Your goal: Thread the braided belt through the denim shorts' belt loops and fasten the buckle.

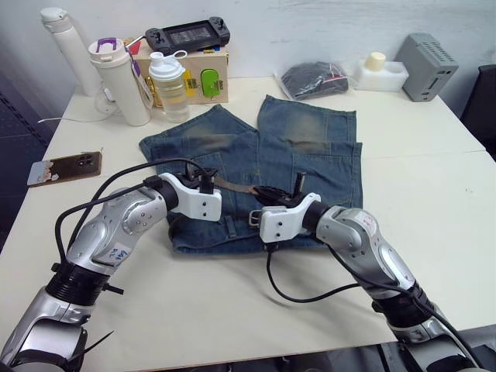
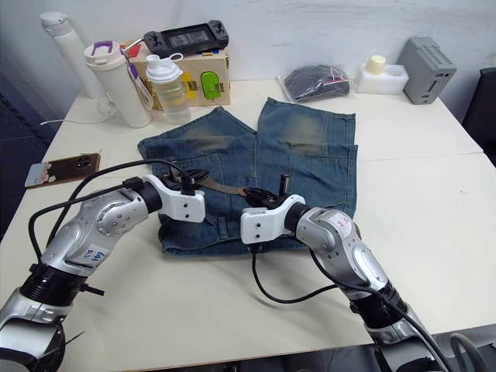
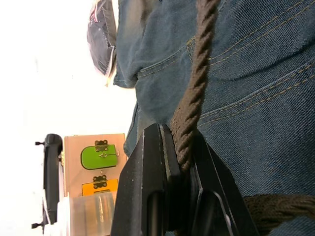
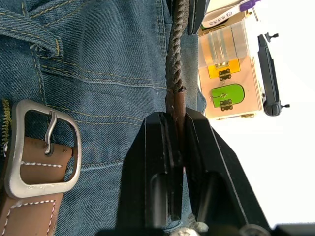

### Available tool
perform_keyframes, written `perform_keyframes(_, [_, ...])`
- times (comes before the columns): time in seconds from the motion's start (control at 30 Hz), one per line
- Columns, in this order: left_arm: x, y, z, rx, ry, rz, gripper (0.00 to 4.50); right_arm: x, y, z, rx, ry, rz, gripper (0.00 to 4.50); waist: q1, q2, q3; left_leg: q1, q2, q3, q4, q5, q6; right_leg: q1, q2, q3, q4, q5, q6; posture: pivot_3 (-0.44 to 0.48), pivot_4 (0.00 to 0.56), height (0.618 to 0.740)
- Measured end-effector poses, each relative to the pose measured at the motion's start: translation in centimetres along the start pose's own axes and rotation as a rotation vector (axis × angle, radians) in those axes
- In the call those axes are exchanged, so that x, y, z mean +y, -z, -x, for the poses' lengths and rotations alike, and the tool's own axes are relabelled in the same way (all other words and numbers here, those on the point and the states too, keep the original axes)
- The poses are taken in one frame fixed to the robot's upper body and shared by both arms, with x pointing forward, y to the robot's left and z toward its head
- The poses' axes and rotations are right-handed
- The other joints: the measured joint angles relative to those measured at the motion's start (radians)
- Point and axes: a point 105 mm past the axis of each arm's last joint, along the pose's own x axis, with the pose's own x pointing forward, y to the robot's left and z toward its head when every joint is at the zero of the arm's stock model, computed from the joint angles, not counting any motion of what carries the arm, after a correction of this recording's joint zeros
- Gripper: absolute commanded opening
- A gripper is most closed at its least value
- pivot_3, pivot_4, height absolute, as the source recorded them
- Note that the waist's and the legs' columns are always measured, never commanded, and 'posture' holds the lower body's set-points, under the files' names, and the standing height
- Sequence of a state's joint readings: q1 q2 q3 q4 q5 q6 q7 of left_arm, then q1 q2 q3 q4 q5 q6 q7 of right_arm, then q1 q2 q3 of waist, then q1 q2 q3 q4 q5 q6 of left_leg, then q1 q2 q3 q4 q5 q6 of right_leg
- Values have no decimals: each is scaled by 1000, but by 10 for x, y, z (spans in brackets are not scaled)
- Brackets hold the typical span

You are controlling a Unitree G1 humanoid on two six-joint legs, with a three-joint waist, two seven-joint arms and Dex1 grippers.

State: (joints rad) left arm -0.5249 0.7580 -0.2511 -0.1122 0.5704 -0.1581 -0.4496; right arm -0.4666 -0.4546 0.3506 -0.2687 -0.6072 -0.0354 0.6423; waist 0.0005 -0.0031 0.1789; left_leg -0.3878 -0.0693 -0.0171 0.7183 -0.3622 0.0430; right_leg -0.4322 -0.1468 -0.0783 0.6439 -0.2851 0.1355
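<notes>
Here both arms are bent inward over the denim shorts [image 1: 256, 167], their grippers facing each other. The left gripper [image 3: 179, 147] is clamped on the braided belt [image 1: 232, 187], and the right gripper [image 4: 178, 123] is clamped on the same belt at its leather tip. One buckle [image 4: 42, 147] lies on the denim just beside the right gripper. Beyond the shorts stand three bottles [image 1: 147, 81] and one wooden box [image 1: 198, 74].

On the table: 1 pr denim shorts [image 1: 263, 155], 1 braided belt [image 1: 232, 186] w/ 1 buckle [image 4: 42, 147], 2 grippers, left [image 3: 178, 162] & right [image 4: 177, 132]. Also 3 bottles, 1 phone [image 1: 66, 167], 1 wooden box [image 1: 203, 74], 1 handheld console [image 1: 187, 34].
</notes>
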Motion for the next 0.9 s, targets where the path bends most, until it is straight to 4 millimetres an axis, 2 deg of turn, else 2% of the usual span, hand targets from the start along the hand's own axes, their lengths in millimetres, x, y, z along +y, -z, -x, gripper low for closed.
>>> perform_keyframes(0.03, [0,-1,1,-8,-4,15,1083,0,0,-1,5,3,-11,0,0,0,0,0,0,0,0,0,0,0,0,0,0,0,0,0,150,682])
perform_keyframes(0.07, [-1,-3,3,-25,-9,89,1706,0,0,-2,9,6,-20,0,-1,0,0,0,0,0,0,0,0,0,0,0,0,0,0,0,150,682])
perform_keyframes(0.1, [-1,-4,4,-32,-11,123,1891,0,0,-2,10,6,-22,0,-1,0,0,0,0,0,0,0,0,0,0,0,0,0,0,0,150,682])
perform_keyframes(0.23, [-15,-3,14,-47,72,444,3588,-3,4,-4,23,20,-13,0,-5,0,0,0,1,0,0,0,0,0,0,0,1,0,0,0,150,682])
perform_keyframes(0.33, [-5,6,28,-51,85,626,3588,-5,9,-5,37,32,9,0,-4,0,0,0,1,-1,0,0,0,0,0,0,0,0,0,0,150,682])
perform_keyframes(0.37, [6,12,34,-70,66,785,3588,-5,12,-6,37,39,27,0,-4,0,0,0,1,-1,0,0,0,0,0,0,1,0,0,0,150,682])
perform_keyframes(0.47, [37,30,48,-103,-16,1073,3588,-5,13,-7,26,48,48,0,-2,-1,0,-1,1,-2,2,0,0,1,0,0,1,0,0,0,150,682])
perform_keyframes(0.5, [43,31,50,-115,-29,1102,3588,-5,13,-7,25,49,49,0,-2,-1,0,-1,1,-2,2,0,0,1,0,0,0,0,0,0,150,682])
perform_keyframes(0.53, [75,31,63,-263,-82,1341,3588,-5,14,-8,16,55,56,0,-2,-1,0,0,0,-3,2,0,0,2,0,0,0,0,0,0,150,682])
perform_keyframes(0.57, [92,24,71,-404,-82,1478,3588,-5,13,-10,8,63,62,0,-3,-1,0,0,0,-4,2,0,0,2,0,0,0,0,0,0,150,682])
perform_keyframes(0.6, [97,12,81,-543,-15,1599,3588,-8,11,-11,-7,81,77,0,-6,0,0,1,0,-4,2,0,0,3,-1,0,0,0,0,0,150,682])
perform_keyframes(0.67, [85,-11,92,-713,144,1749,3588,-13,11,-12,-16,117,93,0,-14,1,0,3,-1,-5,0,0,-1,3,-1,1,1,0,1,0,150,682])
perform_keyframes(0.77, [42,-35,89,-778,364,1995,3588,-20,11,-12,-22,161,126,0,-26,-1,0,3,0,-8,1,0,-2,4,0,3,1,0,0,0,150,682])
perform_keyframes(0.9, [5,-48,77,-703,361,2263,3588,-27,10,-11,-40,211,167,0,-26,-1,0,3,1,-9,1,0,-4,3,0,8,1,0,0,0,150,682])
